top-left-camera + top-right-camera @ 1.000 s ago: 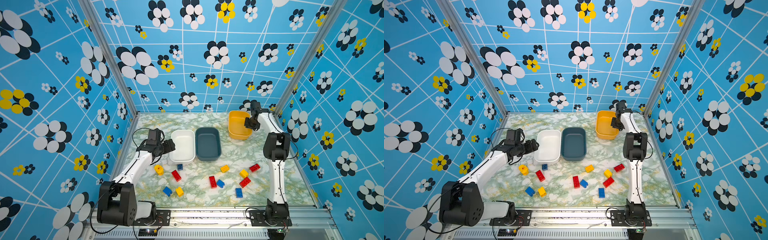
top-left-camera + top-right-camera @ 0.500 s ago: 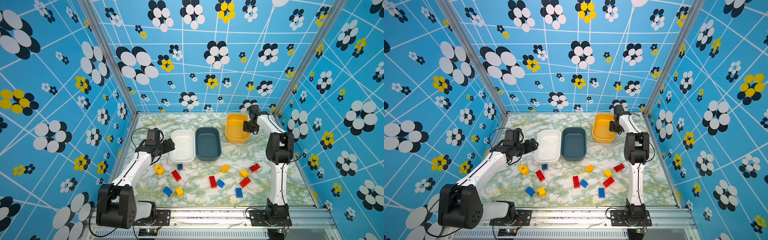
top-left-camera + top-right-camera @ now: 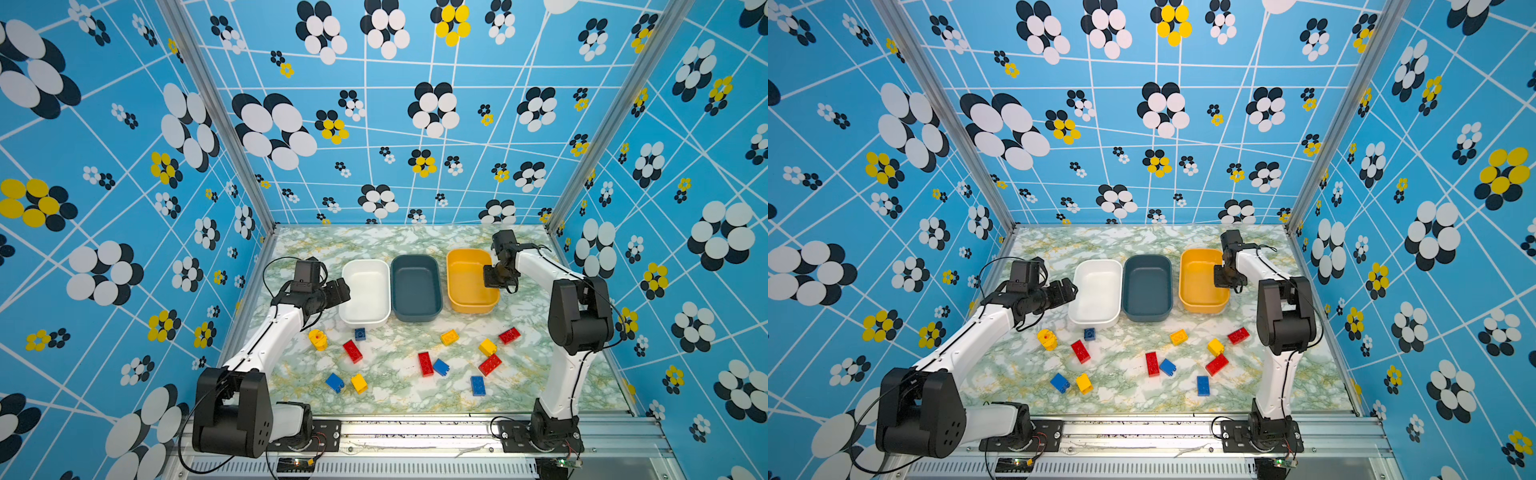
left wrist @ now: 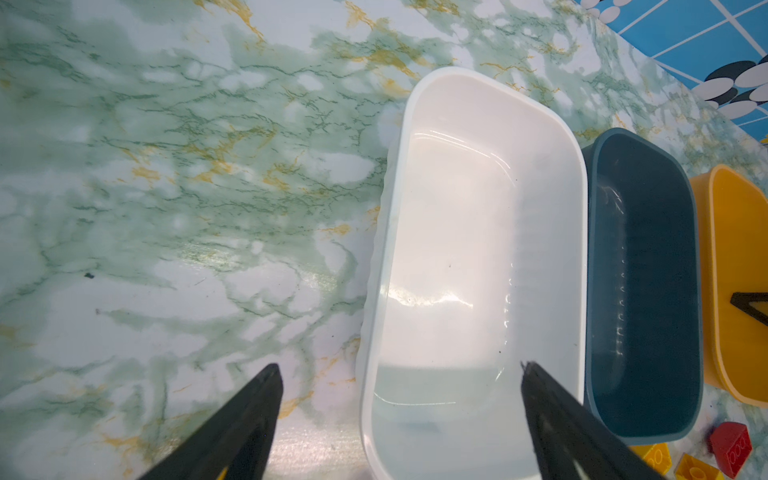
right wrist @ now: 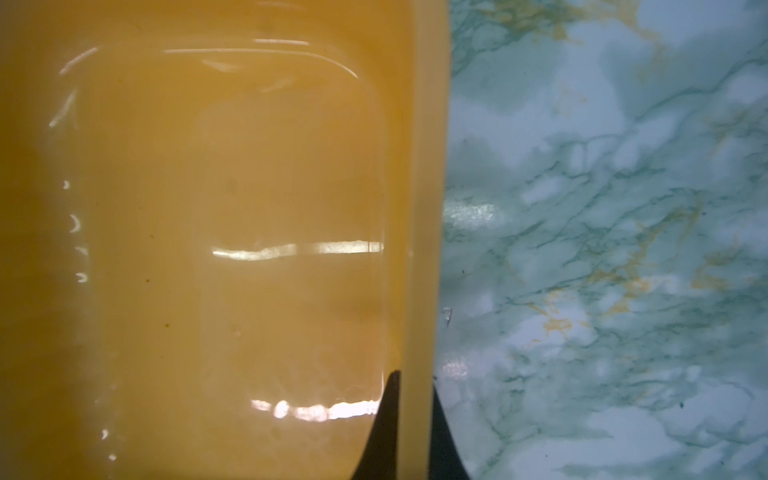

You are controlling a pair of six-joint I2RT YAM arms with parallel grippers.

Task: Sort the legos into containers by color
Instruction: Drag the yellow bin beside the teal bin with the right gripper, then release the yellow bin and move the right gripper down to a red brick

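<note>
Pinching the yellow-orange tub (image 5: pixel 419 208) at its rim, right fingers (image 5: pixel 386 415) closed — left fingers (image 4: pixel 249 415) gape empty beside white tub (image 4: pixel 457 104).

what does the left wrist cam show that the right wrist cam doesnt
Only the left wrist view: the white tub and slate tub, both empty, a red brick and yellow bricks by the slate tub's end, and the left gripper, jaws wide open either side of the white tub's long wall.
Only the right wrist view: the right gripper close up, jaws shut on the yellow tub rim, one inside, one outside.
Both: the yellow tub, empty as far as seen, and the marble table.
</note>
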